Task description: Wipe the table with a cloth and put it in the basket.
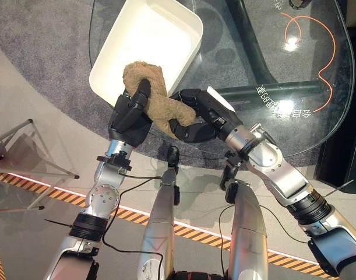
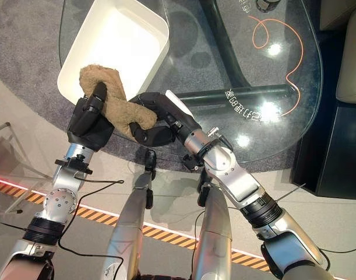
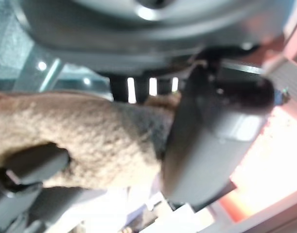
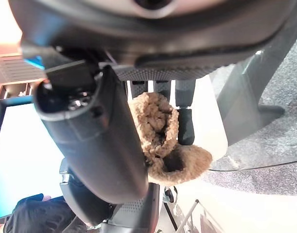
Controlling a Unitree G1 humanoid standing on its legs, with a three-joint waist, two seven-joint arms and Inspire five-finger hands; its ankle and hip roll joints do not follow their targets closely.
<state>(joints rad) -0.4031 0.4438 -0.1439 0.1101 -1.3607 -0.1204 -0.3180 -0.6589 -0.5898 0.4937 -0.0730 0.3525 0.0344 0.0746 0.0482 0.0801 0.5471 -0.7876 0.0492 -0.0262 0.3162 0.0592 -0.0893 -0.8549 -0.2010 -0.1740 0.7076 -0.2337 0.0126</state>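
Note:
A brown fuzzy cloth (image 1: 154,93) is bunched into a twisted roll at the near edge of the glass table (image 1: 271,64), just over the near rim of the white basket (image 1: 145,41). My left hand (image 1: 131,114) is curled round its left end, with a finger lying over the cloth (image 3: 90,141). My right hand (image 1: 192,119) grips the roll's lower right end, fingers wrapped under it. In the right wrist view the cloth (image 4: 163,136) sits between thumb and fingers.
The white basket (image 2: 116,41) stands on the table's far left part. An orange cord (image 1: 323,52) curls on the glass at the right. A grey carpet (image 1: 49,52) lies below; a striped floor line (image 1: 131,213) runs near the table's front.

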